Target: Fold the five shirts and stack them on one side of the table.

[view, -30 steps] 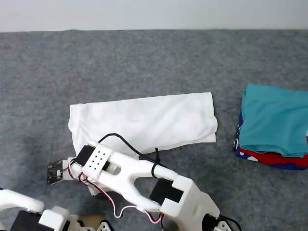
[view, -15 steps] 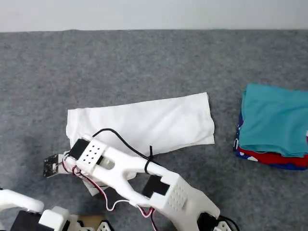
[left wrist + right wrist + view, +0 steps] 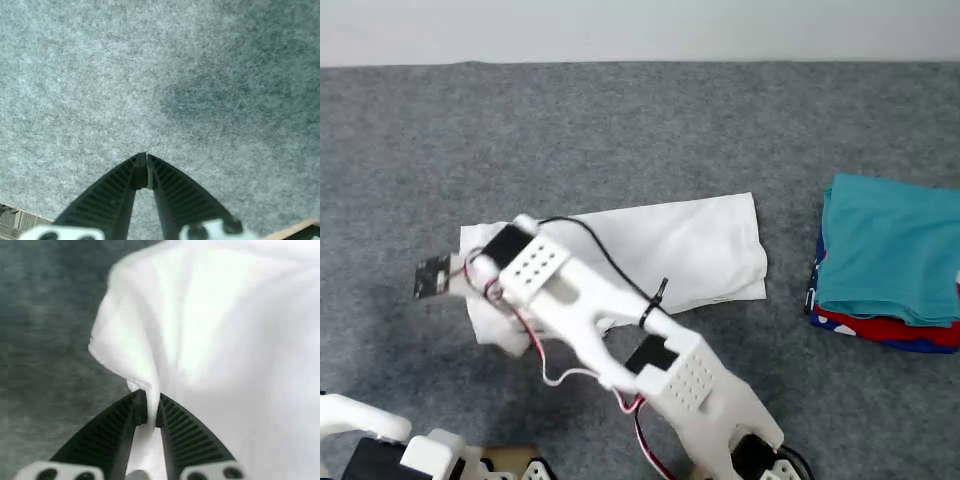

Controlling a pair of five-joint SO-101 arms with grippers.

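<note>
On the grey mat [image 3: 620, 130], high view: white shirt [image 3: 670, 250] lies mid-table as a long folded strip, its left end bunched up. Right arm [image 3: 620, 330] crosses from the near edge to that bunched end, wrist directly over it. Stack [image 3: 890, 250] sits at the table's right edge, well apart from the shirt: teal on top, red and blue beneath. Left arm [image 3: 350, 420] is low at the near left corner, away from both.

Left wrist view: left claw [image 3: 146, 165] is closed tip to tip, with nothing between the fingers. Bare mat lies beneath it.

Right wrist view: right claw [image 3: 148, 402] is almost closed, pinching a fold of the shirt's edge between its tips. Cloth gathers into the pinch, then spreads wide beyond the tips. Mat shows beside the cloth.
</note>
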